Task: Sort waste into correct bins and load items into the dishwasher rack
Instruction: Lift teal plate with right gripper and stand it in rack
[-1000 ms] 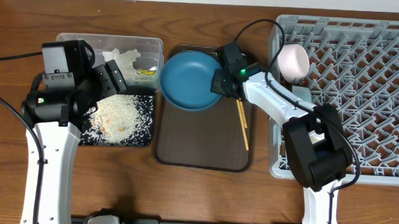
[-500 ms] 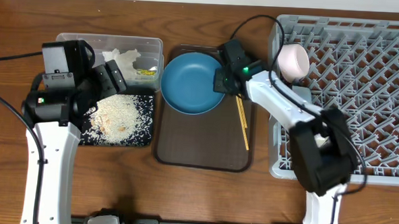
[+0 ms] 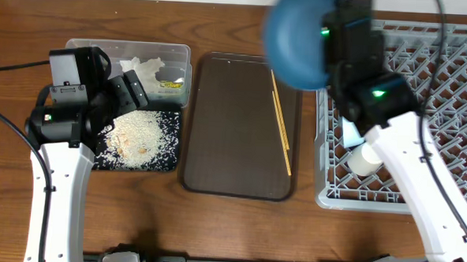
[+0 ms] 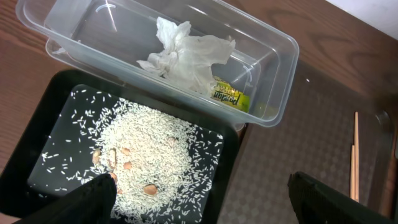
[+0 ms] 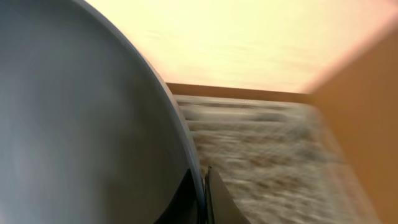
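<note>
My right gripper [image 3: 329, 47] is raised high over the left edge of the grey dishwasher rack [image 3: 424, 100], shut on the rim of the dark-blue plate [image 3: 295, 40], which looks blurred. In the right wrist view the plate [image 5: 87, 124] fills the left side, its rim pinched in the gripper [image 5: 203, 198]. Two chopsticks [image 3: 280, 133] lie on the brown tray [image 3: 233, 139]. My left gripper [image 3: 132, 95] hangs open above the black tray [image 4: 43, 149] of rice [image 4: 146, 155]. The clear tub [image 4: 273, 81] holds the tissue [image 4: 186, 53] and yellow wrapper [image 4: 227, 98].
A white cup [image 3: 365, 160] and something light blue [image 3: 352, 134] sit in the rack's near-left part, partly behind my right arm. The chopsticks [image 4: 354, 155] show at the right of the left wrist view. Bare wooden table lies in front of the trays.
My right gripper has lifted the blue plate off the brown tray and carried it up and right toward the rack. The left arm has not moved.
</note>
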